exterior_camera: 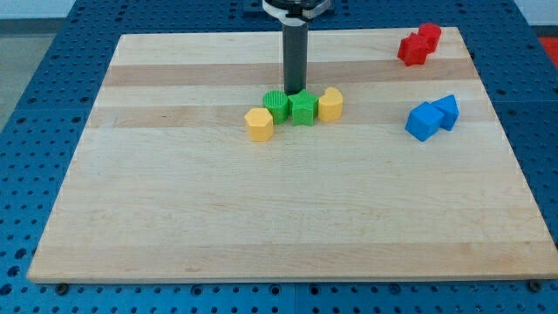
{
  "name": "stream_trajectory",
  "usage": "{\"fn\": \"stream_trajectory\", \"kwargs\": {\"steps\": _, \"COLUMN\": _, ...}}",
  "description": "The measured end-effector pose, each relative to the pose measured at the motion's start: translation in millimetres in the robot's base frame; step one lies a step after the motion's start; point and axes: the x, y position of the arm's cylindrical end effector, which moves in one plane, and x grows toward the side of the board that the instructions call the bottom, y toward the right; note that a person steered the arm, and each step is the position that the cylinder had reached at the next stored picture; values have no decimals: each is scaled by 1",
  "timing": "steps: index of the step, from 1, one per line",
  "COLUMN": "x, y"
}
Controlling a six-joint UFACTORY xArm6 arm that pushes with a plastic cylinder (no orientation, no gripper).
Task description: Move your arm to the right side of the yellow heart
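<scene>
The yellow heart (pixel 330 103) sits near the middle of the wooden board (pixel 288 218), at the right end of a short row of blocks. Left of it, touching, is a green star-like block (pixel 303 109), then a green round ribbed block (pixel 276 105), then a yellow hexagonal block (pixel 259 124) a little lower left. My tip (pixel 295 92) stands just above the row, between the two green blocks, up and to the left of the yellow heart.
Two red blocks (pixel 418 44) lie together at the board's top right. Two blue blocks (pixel 432 117) lie together at the right, level with the row. The board lies on a blue perforated table (pixel 26 131).
</scene>
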Motion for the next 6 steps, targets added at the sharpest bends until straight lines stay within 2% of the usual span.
{"fn": "stream_trajectory", "kwargs": {"steps": 1, "x": -1, "y": 0}}
{"fn": "stream_trajectory", "kwargs": {"steps": 3, "x": -36, "y": 28}}
{"fn": "stream_trajectory", "kwargs": {"steps": 4, "x": -25, "y": 82}}
{"fn": "stream_trajectory", "kwargs": {"steps": 6, "x": 28, "y": 105}}
